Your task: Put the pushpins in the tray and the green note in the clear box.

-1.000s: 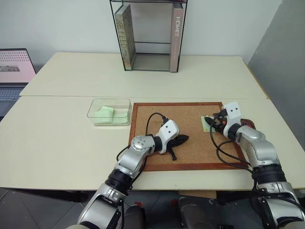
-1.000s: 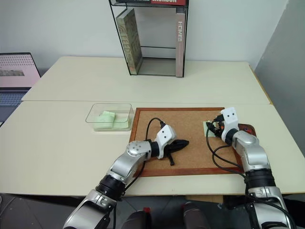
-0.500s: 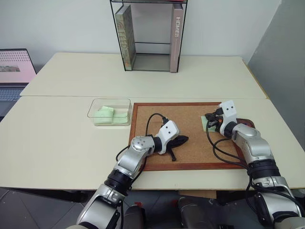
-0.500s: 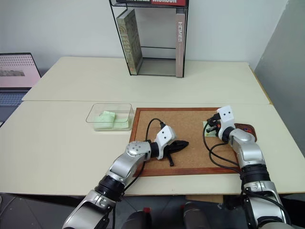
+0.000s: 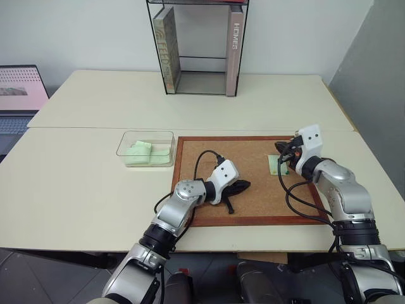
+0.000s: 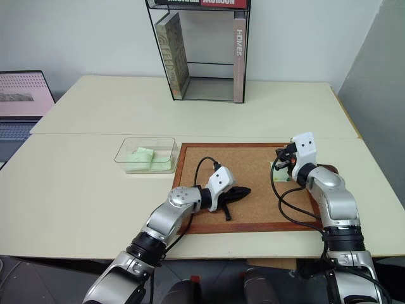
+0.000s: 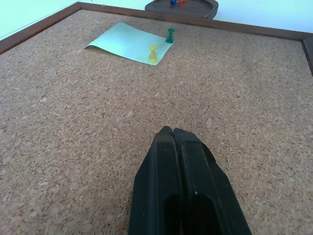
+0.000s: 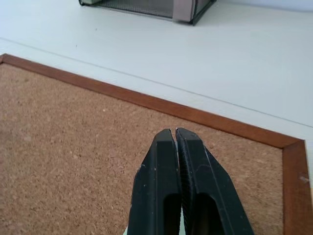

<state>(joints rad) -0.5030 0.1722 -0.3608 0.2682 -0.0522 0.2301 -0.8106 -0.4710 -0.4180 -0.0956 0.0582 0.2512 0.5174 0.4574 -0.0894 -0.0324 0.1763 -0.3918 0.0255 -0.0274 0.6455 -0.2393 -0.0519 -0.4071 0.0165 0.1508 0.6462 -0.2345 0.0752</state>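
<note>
While both pushpins (image 7: 161,44) pin green note (image 7: 129,43) to corkboard (image 7: 73,122), I see both jaws shut, empty; pulling note now rips it.

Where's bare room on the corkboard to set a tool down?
Free: cork between the left tool and the green note. Crowded: the corner where the pushpins hold the note, with the right tool and tray close by.
</note>
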